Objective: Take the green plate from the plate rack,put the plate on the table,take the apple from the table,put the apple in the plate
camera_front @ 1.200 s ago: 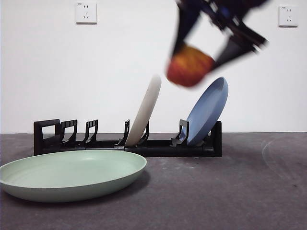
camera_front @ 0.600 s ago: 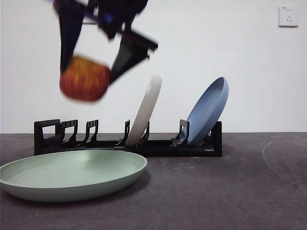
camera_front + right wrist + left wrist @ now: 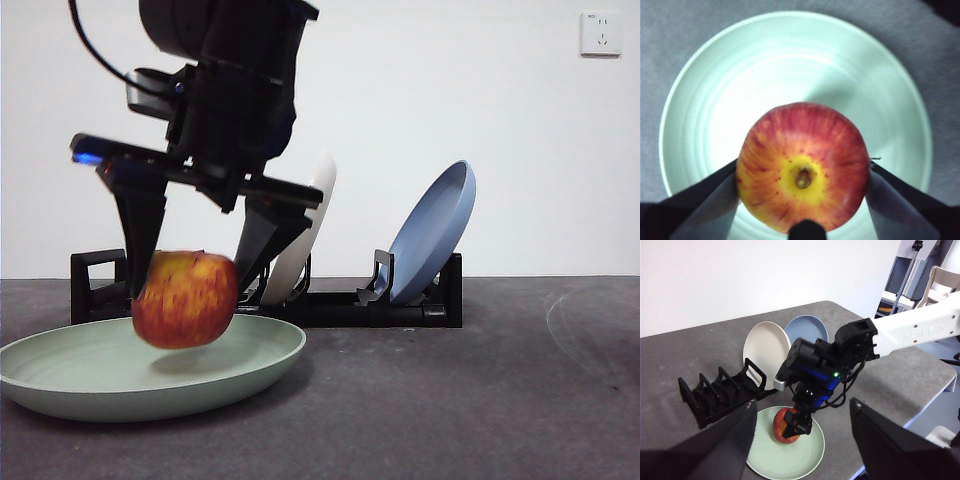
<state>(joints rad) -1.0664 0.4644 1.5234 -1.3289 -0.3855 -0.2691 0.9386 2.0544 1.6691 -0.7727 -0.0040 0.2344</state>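
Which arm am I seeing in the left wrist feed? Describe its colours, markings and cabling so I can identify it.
The right arm: a white link lettered AGILEX, then black wrist housings with blue trim, a small green light and looped black cables. The right gripper has two black tapered jaws. The left gripper shows only as two broad, dark, blurred jaws.

We observe a black two-jawed gripper (image 3: 190, 285) descending from above at the left, its jaws clamped on either side of a round red apple with yellow-orange streaks (image 3: 186, 298). The apple hangs just above the bowl of a shallow pale sage-green plate (image 3: 120, 385), which lies flat on the dark grey mottled table (image 3: 480, 400). Behind stands a long, low black plastic plate rack (image 3: 330, 300), holding a leaning cream-white plate (image 3: 318, 195) and a leaning blue plate (image 3: 435, 230).
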